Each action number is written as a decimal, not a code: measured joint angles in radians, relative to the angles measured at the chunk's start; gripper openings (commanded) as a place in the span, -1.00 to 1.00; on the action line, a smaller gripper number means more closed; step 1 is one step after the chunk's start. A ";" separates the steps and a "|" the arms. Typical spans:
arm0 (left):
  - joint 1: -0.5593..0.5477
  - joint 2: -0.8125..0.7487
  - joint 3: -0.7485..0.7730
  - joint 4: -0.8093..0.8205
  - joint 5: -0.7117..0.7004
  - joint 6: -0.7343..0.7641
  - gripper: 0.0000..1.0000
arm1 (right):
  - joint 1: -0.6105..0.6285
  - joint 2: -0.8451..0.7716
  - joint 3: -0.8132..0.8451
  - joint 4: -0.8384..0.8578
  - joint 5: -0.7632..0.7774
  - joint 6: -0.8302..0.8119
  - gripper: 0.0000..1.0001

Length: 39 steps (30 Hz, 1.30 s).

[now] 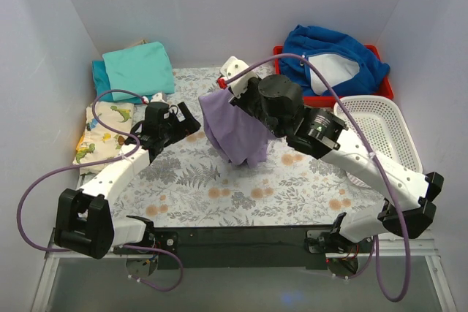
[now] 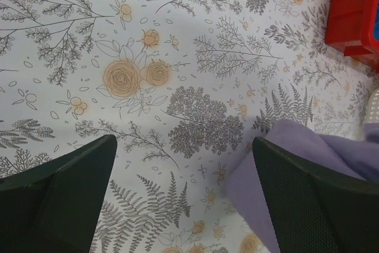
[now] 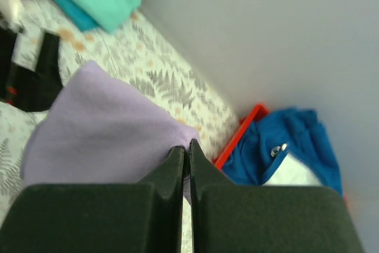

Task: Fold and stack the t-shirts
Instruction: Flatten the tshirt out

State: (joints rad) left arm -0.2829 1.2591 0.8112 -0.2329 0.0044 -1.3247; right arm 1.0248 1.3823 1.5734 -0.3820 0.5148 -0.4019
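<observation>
A lavender t-shirt [image 1: 234,133] hangs bunched over the middle of the floral table, pinched at its top edge by my right gripper [image 1: 221,91]. In the right wrist view that gripper [image 3: 186,146] is shut on a fold of the lavender t-shirt [image 3: 100,122]. My left gripper [image 1: 191,123] stands open just left of the hanging cloth, low over the table. In its wrist view the left gripper [image 2: 183,143] has nothing between its fingers, and the lavender t-shirt [image 2: 314,143] lies by the right finger. A folded turquoise t-shirt [image 1: 135,67] rests on a darker teal one [image 1: 97,74] at the back left.
A red tray [image 1: 387,89] at the back right holds a royal-blue jacket [image 1: 329,52]. A white basket [image 1: 387,133] stands in front of it. A dinosaur-print cloth [image 1: 106,129] lies at the left edge. White walls close in three sides.
</observation>
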 measured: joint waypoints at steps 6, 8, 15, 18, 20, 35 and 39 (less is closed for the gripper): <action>0.000 -0.040 0.026 -0.028 0.003 0.004 0.97 | 0.188 0.057 0.309 0.017 0.057 -0.108 -0.97; 0.000 -0.059 0.050 -0.046 -0.010 0.011 0.96 | 0.213 0.055 0.334 0.067 0.111 -0.147 -0.97; 0.006 -0.127 0.109 -0.090 -0.032 0.042 0.96 | 0.173 0.009 0.117 0.248 0.375 -0.283 -0.97; 0.006 -0.135 0.110 -0.106 -0.015 0.055 0.96 | 0.121 -0.014 -0.042 0.208 0.408 -0.233 -0.97; 0.006 -0.135 0.109 -0.117 0.003 0.062 0.96 | 0.076 -0.014 -0.106 0.108 0.383 -0.146 -0.97; 0.006 -0.013 0.083 -0.125 0.146 0.077 0.96 | -0.364 0.045 -0.343 -0.096 0.192 0.237 0.10; 0.006 -0.011 0.082 -0.121 0.165 0.079 0.96 | -0.360 0.044 -0.343 -0.099 0.097 0.291 0.10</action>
State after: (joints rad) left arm -0.2764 1.2480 0.8932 -0.3534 0.1696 -1.2457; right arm 0.6647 1.4261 1.2304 -0.4812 0.6113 -0.1108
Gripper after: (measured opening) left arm 0.982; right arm 0.548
